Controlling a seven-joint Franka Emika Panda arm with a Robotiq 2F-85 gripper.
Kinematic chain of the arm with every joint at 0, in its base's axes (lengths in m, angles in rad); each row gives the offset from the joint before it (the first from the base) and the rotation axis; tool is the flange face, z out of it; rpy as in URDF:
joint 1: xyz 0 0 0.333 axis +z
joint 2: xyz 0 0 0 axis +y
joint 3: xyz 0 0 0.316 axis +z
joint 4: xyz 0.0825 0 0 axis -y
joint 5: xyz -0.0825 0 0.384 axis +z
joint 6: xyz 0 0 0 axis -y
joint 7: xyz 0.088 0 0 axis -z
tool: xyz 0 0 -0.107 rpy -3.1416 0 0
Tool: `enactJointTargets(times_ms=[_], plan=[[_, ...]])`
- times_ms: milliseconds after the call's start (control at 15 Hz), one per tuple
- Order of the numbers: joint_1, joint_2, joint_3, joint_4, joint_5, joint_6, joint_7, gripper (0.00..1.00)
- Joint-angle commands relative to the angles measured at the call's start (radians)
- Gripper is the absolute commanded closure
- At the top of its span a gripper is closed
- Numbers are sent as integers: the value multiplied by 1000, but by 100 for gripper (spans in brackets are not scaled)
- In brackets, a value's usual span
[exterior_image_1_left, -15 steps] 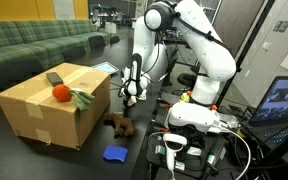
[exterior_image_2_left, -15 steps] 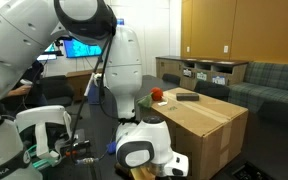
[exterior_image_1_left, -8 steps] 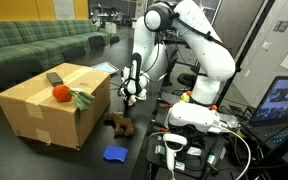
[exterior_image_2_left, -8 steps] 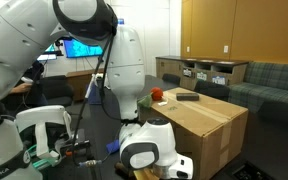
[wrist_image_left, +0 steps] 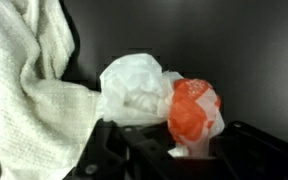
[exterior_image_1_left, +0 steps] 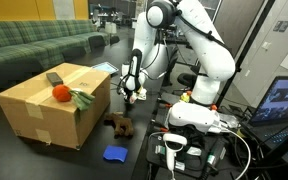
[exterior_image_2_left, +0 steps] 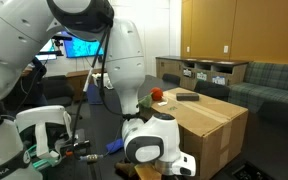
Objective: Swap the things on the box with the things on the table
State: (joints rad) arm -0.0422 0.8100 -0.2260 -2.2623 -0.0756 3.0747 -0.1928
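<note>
Cardboard box (exterior_image_1_left: 39,112) (exterior_image_2_left: 209,130) flat on black table (exterior_image_1_left: 14,150), flaps shut, facing up. Long axis seems to run L-R across exterior view, short end twd arm. On top: grey block (exterior_image_1_left: 54,77), orange ball (exterior_image_1_left: 60,93), green item (exterior_image_1_left: 82,99). Gripper (exterior_image_1_left: 132,97) just beside box's short end, above table, clenched on white-orange crumpled wad (wrist_image_left: 174,100). White towel (wrist_image_left: 29,90) touching wad in wrist view. Brown plush (exterior_image_1_left: 120,125) and blue pad (exterior_image_1_left: 115,154) on table nr box.

Your white robot arm (exterior_image_2_left: 84,40) filled the near left of the frame, its rounded joint (exterior_image_2_left: 152,140) in front of the large tan cardboard box (exterior_image_2_left: 209,115). On the box top sat a small red-orange ball (exterior_image_2_left: 156,95) and, apart from it, a flat dark block (exterior_image_2_left: 187,97).
</note>
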Motion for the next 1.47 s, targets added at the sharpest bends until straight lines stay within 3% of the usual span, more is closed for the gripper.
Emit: enactJointTargets(times_ms=[0,333,667,1400], plan=[[-8,-160,-13,-45,-66,-137,-19,100],[24,-356,-36,-33,-143,-281,19,100],[57,-471,-11,15,-224,-349,83,100],[166,-485,60,103,-308,-313,283,100]])
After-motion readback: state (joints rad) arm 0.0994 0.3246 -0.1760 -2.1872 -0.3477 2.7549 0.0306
